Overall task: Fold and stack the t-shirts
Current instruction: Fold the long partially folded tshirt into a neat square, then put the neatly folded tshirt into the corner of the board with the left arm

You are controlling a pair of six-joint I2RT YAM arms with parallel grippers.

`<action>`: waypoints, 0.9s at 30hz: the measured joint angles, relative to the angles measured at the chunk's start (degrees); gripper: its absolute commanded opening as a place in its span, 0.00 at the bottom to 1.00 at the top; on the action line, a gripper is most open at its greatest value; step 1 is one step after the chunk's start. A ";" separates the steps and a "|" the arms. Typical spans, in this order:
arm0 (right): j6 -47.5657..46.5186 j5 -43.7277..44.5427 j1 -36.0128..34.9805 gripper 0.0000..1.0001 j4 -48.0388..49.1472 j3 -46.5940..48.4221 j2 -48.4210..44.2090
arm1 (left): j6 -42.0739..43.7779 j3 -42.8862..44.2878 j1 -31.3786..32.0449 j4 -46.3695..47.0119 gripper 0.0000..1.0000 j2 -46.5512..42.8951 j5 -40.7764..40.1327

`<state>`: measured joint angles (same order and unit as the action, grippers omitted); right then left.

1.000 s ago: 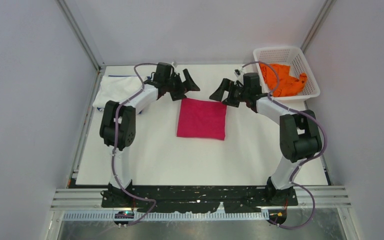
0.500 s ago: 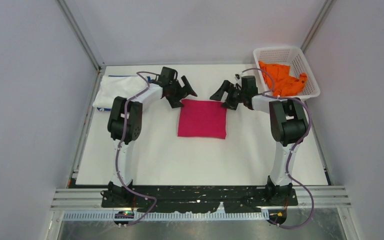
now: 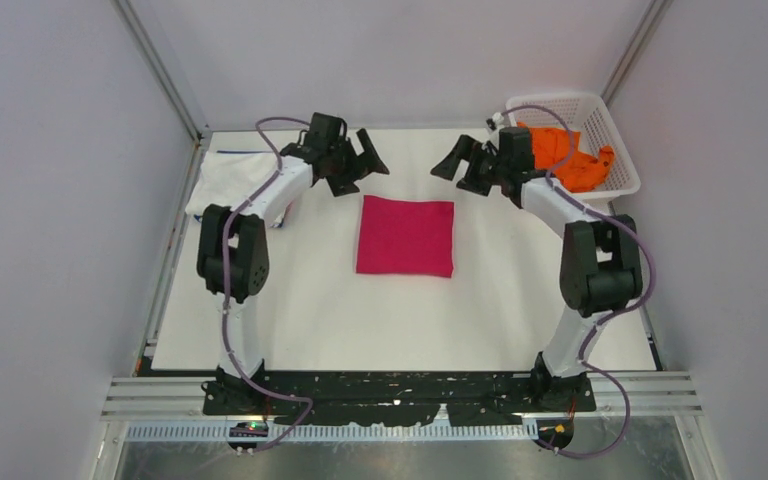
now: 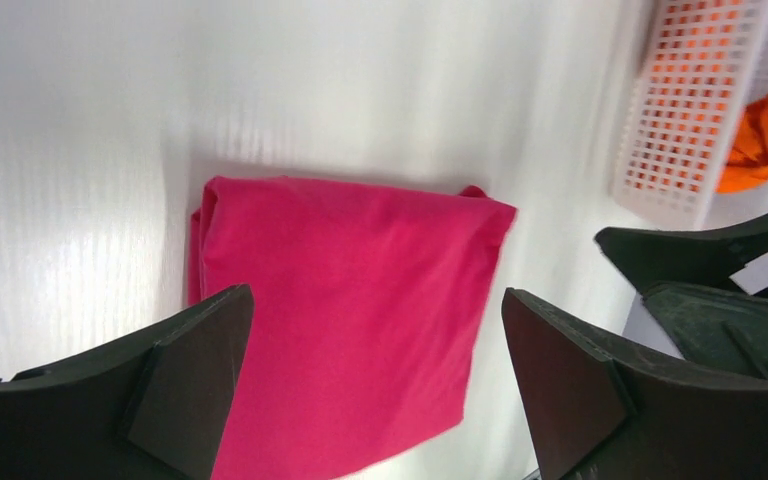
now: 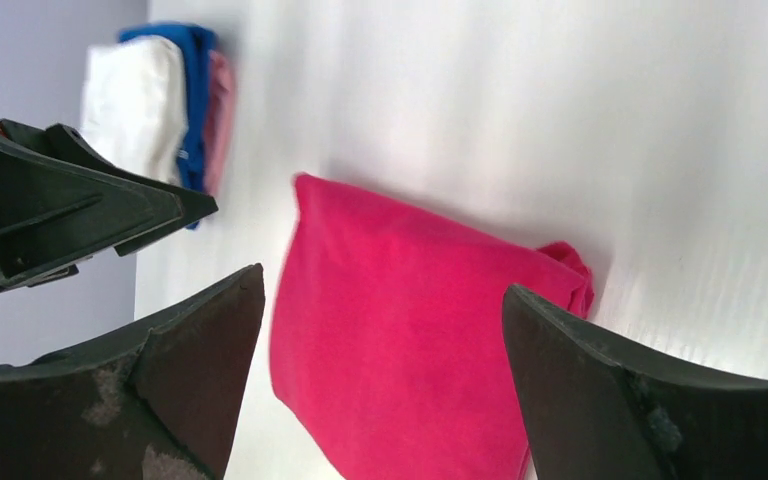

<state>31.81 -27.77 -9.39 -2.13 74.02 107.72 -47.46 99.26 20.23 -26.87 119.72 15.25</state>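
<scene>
The white t-shirt (image 3: 228,180) lay folded far left; the left tool (image 3: 364,174), jaws wide and empty, had pulled back from the folded magenta t-shirt (image 3: 405,236) lying flat mid table (image 3: 300,300); the right tool (image 3: 456,175), equally wide, had retreated too, near the basket (image 3: 560,100) holding the orange t-shirt (image 3: 582,167)

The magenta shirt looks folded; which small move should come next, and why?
Probably lower the open left gripper onto the left edge of the magenta shirt, to carry it to the stack: it lies folded flat, and the right gripper is open, empty.
</scene>
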 measured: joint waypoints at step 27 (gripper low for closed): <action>-11.26 20.92 0.72 0.96 -19.82 -35.71 -69.68 | 15.19 -12.92 3.10 -7.41 0.84 -5.62 -4.92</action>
<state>20.56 -6.85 -8.67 -21.96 38.30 38.04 -32.27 86.35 23.33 -34.28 114.10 10.33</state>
